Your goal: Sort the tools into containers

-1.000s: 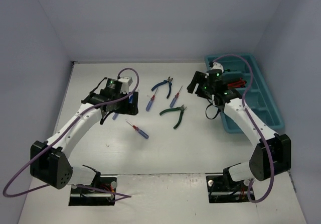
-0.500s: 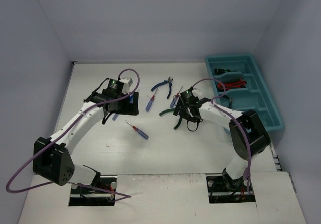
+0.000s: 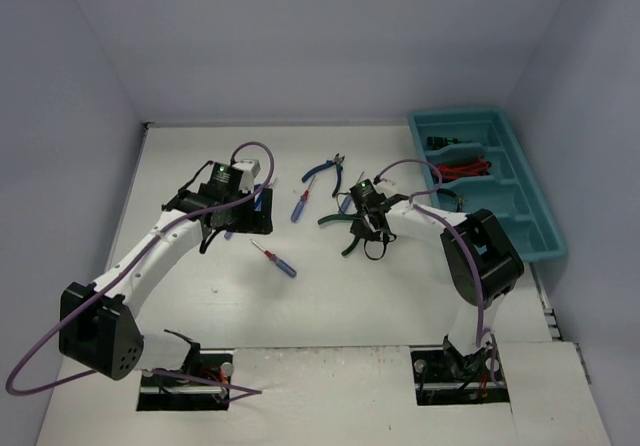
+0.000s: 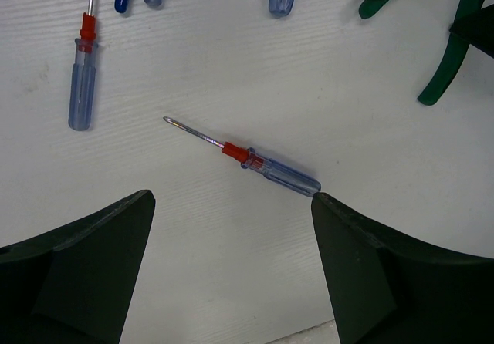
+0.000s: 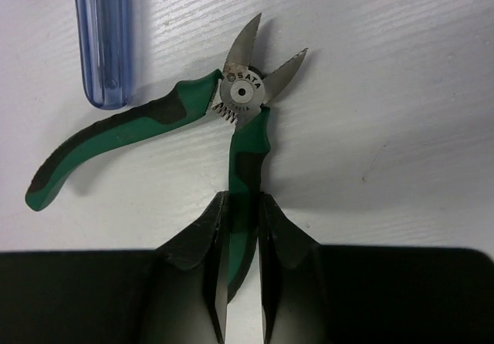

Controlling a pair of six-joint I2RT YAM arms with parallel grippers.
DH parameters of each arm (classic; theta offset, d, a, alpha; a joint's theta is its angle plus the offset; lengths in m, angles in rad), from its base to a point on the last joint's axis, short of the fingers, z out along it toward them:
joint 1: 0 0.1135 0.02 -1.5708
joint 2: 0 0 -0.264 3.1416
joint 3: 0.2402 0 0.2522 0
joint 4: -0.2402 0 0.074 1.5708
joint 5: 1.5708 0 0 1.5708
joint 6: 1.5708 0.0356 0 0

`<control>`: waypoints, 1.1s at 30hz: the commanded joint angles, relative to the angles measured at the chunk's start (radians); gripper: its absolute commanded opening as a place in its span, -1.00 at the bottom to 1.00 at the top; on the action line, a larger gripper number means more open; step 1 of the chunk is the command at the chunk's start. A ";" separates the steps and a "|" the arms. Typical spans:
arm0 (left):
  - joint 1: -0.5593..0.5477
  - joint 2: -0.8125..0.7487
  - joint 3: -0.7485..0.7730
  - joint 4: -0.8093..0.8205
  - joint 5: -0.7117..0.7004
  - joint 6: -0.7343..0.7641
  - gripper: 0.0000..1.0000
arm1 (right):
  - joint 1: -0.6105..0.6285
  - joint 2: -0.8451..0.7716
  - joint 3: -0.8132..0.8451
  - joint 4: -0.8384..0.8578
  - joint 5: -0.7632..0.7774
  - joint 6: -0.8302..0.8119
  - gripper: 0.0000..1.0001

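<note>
The right gripper (image 5: pixel 241 205) was pinched shut on 1 handle of the green pliers (image 5: pixel 241 97). The pliers lay flat on the white table (image 3: pixel 330 296) with their cutting tips apart and the other handle splayed out to the side. A blue screwdriver handle (image 5: pixel 104 43) lay just beside that free handle.

The left gripper (image 4: pixel 231 205) hung wide open above a small screwdriver (image 4: pixel 266 170) with a clear blue handle and a red collar, and it touched nothing. A second screwdriver (image 4: pixel 81 89) of the same kind lay near it. The blue pliers (image 3: pixel 325 174) sat farther back on the table.

The teal tray (image 3: pixel 535 231) stood along the right side, well apart from the green pliers. Its 2 far compartments held red tools (image 3: pixel 465 171) and dark tools (image 3: pixel 443 144).
</note>
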 commanded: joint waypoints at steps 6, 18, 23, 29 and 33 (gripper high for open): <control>0.013 -0.049 0.017 0.024 -0.010 0.003 0.61 | 0.002 -0.100 0.071 -0.035 0.076 -0.087 -1.00; 0.019 -0.082 0.005 0.025 -0.007 0.005 0.61 | -0.383 -0.438 0.109 -0.023 -0.015 -0.352 -1.00; 0.021 -0.103 -0.006 0.024 -0.007 0.004 0.61 | -0.642 -0.428 0.075 0.067 -0.184 -0.377 -1.00; 0.025 -0.126 -0.020 0.024 -0.007 0.006 0.61 | -0.803 -0.340 0.032 0.205 -0.298 -0.373 -1.00; 0.026 -0.135 -0.027 0.023 -0.007 0.011 0.61 | -0.839 -0.281 0.010 0.257 -0.317 -0.371 -1.00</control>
